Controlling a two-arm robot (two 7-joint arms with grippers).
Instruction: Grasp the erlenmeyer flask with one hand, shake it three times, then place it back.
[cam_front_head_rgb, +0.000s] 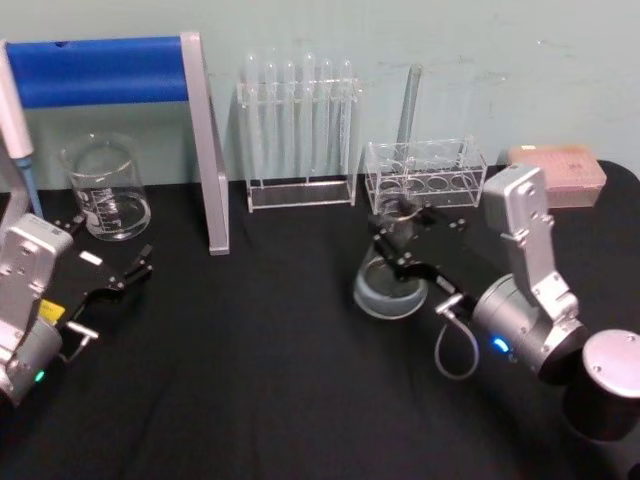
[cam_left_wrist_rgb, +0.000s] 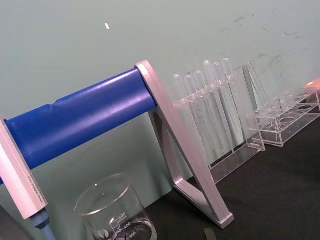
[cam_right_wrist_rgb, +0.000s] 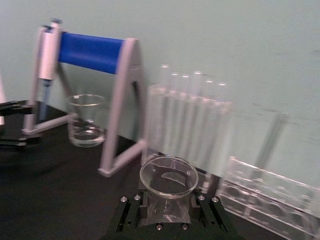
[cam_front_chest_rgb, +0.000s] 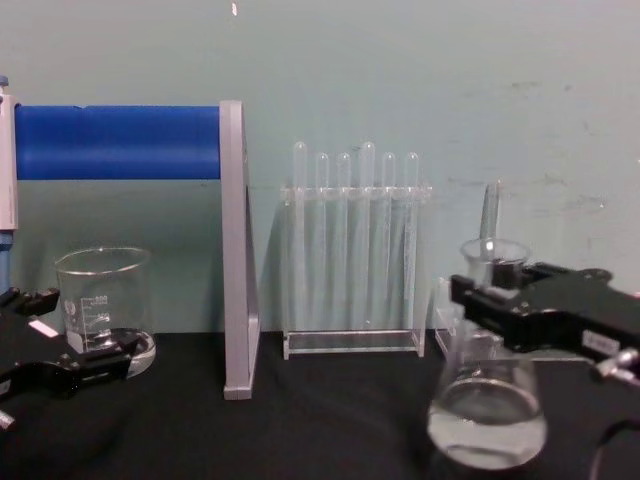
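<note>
The blue-barred stand (cam_front_head_rgb: 100, 70) is the biggest thing on the black cloth, so I'll place everything off it. Just to its right stands the tall test-tube rack (cam_front_head_rgb: 300, 135), its tubes looking empty. Further right is a low clear rack (cam_front_head_rgb: 425, 180) with one long tube upright in it. The erlenmeyer flask (cam_front_chest_rgb: 487, 405) is well to the right of the stand and nearer the robot. The right gripper (cam_front_chest_rgb: 497, 300) is closed round its neck just under the flared rim. I can't tell whether the base touches the cloth. The neck looks to me the right place to hold it: narrow enough to clamp, with the rim as a stop should the smooth glass slip. The flask is rigid, brittle and slick. A shallow pool of clear liquid in its wide base keeps the weight low, so I'd expect some slosh when shaken and a need for a gentle set-down. Under the stand's bar is the beaker (cam_front_head_rgb: 105, 190), seemingly all but empty. Just in front of it the left gripper (cam_front_head_rgb: 105, 255) rests idle, fingers spread, holding nothing.
</note>
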